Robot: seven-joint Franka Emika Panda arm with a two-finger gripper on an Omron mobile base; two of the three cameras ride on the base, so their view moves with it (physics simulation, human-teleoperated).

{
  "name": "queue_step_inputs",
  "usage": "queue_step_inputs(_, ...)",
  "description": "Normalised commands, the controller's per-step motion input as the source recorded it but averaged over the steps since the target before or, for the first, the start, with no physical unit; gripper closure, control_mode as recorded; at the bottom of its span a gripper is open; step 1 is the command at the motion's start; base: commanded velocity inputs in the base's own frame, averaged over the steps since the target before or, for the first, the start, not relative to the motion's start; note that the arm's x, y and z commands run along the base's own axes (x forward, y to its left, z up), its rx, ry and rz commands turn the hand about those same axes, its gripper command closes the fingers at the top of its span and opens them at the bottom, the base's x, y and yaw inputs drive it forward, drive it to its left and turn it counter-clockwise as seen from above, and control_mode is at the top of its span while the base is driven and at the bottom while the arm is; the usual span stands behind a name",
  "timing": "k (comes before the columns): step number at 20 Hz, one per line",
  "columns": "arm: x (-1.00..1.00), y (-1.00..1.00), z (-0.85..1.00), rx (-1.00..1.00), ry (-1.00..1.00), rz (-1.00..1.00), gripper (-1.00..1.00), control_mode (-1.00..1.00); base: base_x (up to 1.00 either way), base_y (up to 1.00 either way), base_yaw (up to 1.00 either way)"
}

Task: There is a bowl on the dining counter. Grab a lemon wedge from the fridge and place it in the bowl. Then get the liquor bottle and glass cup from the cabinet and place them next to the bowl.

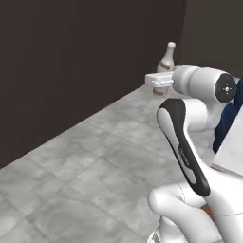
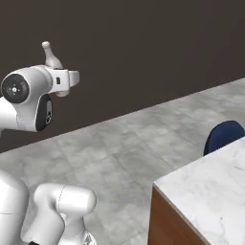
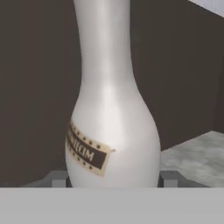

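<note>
The liquor bottle stands upright between the gripper's two fingertips, its long axis running straight up out of the jaws — they are closed on its rounded lower body. The dining counter lies well apart, to the arm's right and lower — that way the carry goes.

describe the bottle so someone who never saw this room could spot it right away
Follow the white robot arm up from the grey tiled floor to its claw, held up before the dark wall. The liquor bottle stands upright between the fingers: pale, bowling-pin shaped, slim-necked, with a brown-and-gold label low on its belly.
</note>
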Motion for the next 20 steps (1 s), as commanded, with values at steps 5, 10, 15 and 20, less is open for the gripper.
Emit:
queue_step_inputs(5,0.00,0.00,0.00,0.00,0.00,0.00,1.00,1.00,0.79,0.95,-0.59)
queue_step_inputs(10,0.00,0.00,0.00,0.00,0.00,0.00,1.00,1.00,0.92,0.87,-0.60)
queue_step_inputs(15,0.00,0.00,0.00,0.00,0.00,0.00,1.00,1.00,0.98,0.88,-0.61)
queue_step_inputs(20,0.00,0.00,0.00,0.00,0.00,0.00,1.00,1.00,1.00,0.87,-0.63)
